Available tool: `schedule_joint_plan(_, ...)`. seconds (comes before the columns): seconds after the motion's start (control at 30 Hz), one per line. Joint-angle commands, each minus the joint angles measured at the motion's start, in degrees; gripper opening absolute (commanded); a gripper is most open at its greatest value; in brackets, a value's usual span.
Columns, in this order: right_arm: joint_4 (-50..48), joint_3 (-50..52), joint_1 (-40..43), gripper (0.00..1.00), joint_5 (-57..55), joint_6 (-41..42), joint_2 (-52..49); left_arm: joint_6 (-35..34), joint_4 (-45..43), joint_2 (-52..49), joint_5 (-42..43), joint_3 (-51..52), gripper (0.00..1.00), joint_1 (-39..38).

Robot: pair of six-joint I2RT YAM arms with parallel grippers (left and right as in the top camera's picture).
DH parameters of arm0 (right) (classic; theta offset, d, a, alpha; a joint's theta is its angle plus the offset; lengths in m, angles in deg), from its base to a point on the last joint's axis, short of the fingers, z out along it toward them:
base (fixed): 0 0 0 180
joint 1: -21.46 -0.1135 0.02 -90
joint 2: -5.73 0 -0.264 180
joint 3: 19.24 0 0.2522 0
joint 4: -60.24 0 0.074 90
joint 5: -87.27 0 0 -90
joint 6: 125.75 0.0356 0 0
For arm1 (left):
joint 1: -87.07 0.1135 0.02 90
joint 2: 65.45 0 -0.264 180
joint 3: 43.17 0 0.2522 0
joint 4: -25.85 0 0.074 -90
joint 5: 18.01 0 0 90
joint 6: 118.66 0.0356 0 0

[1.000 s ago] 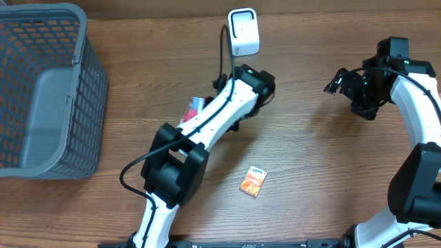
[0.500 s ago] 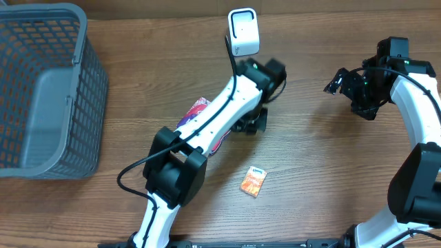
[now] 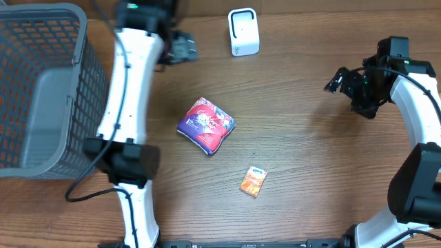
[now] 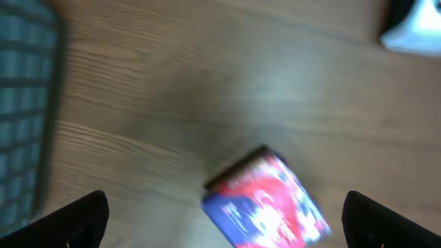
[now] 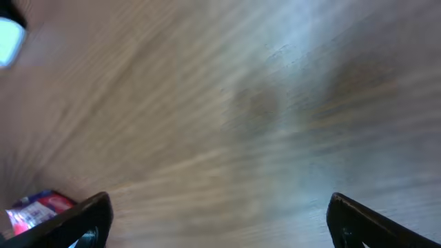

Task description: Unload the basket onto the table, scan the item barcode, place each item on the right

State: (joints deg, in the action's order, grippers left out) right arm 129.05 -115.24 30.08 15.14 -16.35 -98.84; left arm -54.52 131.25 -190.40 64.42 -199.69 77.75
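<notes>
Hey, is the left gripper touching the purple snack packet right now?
Apart. The overhead view shows the left gripper up at the far side of the table, with bare wood between it and the purple snack packet.

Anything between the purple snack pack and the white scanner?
Nothing, only bare table between the snack pack and scanner, per the overhead view.

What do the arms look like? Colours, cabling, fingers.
Both match: the left arm and right arm have white links with bulky black joint housings. A thin black cable runs along the outside of each. The wrist views show black fingers.
</notes>
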Motion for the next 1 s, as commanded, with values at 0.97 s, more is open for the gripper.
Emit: schedule_joint_plan(0.97, -30.1, 14.8, -44.2, 0.82, -0.5, 41.0, 1.2, 1.0, -1.7, 0.1, 4.4, 0.1, 1.00, 8.8)
